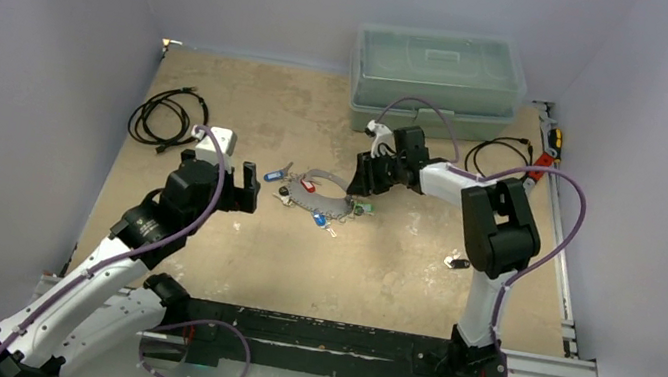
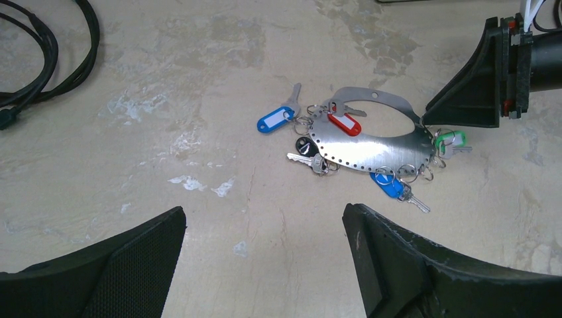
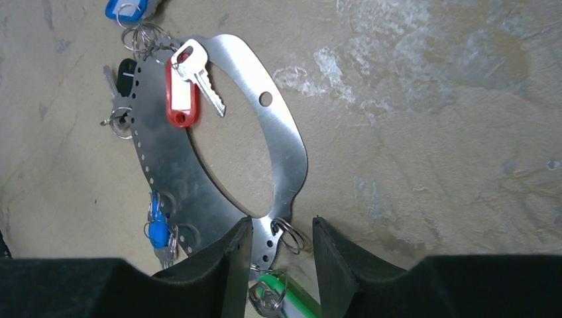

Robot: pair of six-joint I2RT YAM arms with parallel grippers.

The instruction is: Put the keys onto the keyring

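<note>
The keyring [image 1: 324, 192] is a flat grey metal hoop with small holes, lying mid-table. Keys hang around it: a red-tagged key [image 3: 180, 99], a blue one [image 3: 158, 232], a black one [image 2: 303, 146] and a green one [image 2: 450, 139]. A blue-tagged key [image 2: 275, 120] lies at its left end. My right gripper [image 3: 281, 228] is open a little; its jaws straddle the hoop's right end, with a small split ring [image 3: 289, 236] and the green key [image 3: 285, 295] between them. My left gripper [image 2: 264, 228] is open and empty, left of the hoop.
A clear lidded plastic box [image 1: 436, 78] stands at the back. Coiled black cables lie at the back left [image 1: 167, 117] and back right [image 1: 497, 154]. A small dark object [image 1: 456, 263] lies by the right arm. Grey walls enclose the table.
</note>
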